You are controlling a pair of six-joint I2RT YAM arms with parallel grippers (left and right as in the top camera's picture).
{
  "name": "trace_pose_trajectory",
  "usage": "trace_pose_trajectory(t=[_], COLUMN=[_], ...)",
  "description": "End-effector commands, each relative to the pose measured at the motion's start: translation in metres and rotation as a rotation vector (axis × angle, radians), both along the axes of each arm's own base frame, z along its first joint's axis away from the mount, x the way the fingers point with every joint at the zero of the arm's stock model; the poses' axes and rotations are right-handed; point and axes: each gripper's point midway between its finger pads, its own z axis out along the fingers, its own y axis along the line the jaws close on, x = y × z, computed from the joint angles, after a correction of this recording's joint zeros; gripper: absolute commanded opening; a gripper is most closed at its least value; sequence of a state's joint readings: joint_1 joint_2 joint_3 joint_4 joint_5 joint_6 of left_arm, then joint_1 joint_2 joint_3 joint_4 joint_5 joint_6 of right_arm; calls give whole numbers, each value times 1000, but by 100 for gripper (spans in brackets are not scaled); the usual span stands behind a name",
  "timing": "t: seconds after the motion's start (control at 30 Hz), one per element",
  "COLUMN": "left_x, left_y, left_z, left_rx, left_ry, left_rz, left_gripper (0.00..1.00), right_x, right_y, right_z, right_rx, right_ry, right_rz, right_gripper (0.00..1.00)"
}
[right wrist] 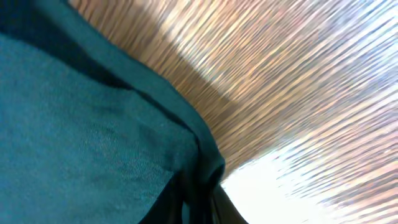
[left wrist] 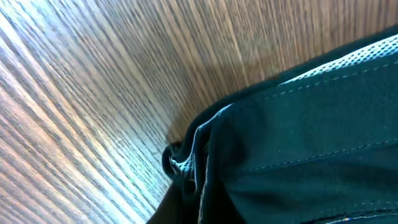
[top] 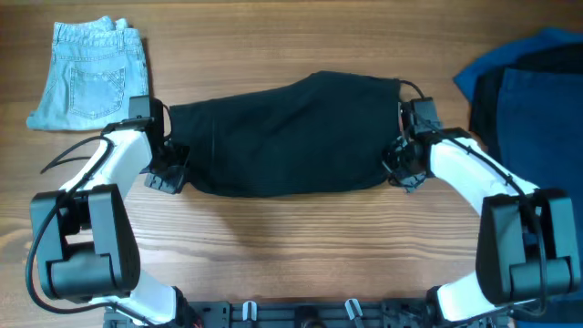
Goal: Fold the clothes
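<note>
A black garment (top: 287,137) lies spread across the middle of the wooden table. My left gripper (top: 169,171) is shut on its left edge, low at the table; the left wrist view shows the dark cloth with stitching (left wrist: 298,143) bunched between the jaws. My right gripper (top: 402,169) is shut on its right edge; the right wrist view shows the cloth (right wrist: 93,143) pinched at the jaws (right wrist: 202,205). Both hold the cloth near the table top.
Folded light blue denim shorts (top: 91,73) lie at the far left. A pile of blue and dark clothes (top: 528,82) sits at the far right. Bare wood (top: 291,246) runs along the front of the table.
</note>
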State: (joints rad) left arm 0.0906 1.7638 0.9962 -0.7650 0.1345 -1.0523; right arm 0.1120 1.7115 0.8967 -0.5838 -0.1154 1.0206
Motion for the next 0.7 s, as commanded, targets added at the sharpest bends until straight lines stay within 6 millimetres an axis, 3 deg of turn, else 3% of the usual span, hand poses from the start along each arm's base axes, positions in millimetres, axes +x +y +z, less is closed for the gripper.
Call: trace_pose_trajectory(t=[0.0,0.27,0.33,0.43,0.53,0.57,0.6,0.67], left_x=[-8,-12,-13,-12,-11,-12,-12,-12], left_y=[-9,-6,-6,-2,-1,-1,-1,-1], left_z=[-6,0,2,15,30,34,38,39], left_rx=[-35,-13,-9,17,34,35,36,37], left_ry=[30,23,23,-13,-53,-61,-67,-72], left_rz=[-39,-129,-143,-168,-182,-183,-183,-193], left_gripper=[5,18,17,13,20,25,39,88], right_x=[-8,-7,-4,0,4,4,4,3], right_y=[-30,-37,-37,-39,-39,-39,-39,-38], right_z=[-16,-16,-14,-9,-6,-6,-6,-6], right_rx=[-58,-95,-96,-111,-111,-111,-111,-106], right_ry=[55,45,38,33,25,26,26,26], right_rz=[-37,17,18,20,27,27,27,35], right_gripper=[10,11,11,11,11,11,11,12])
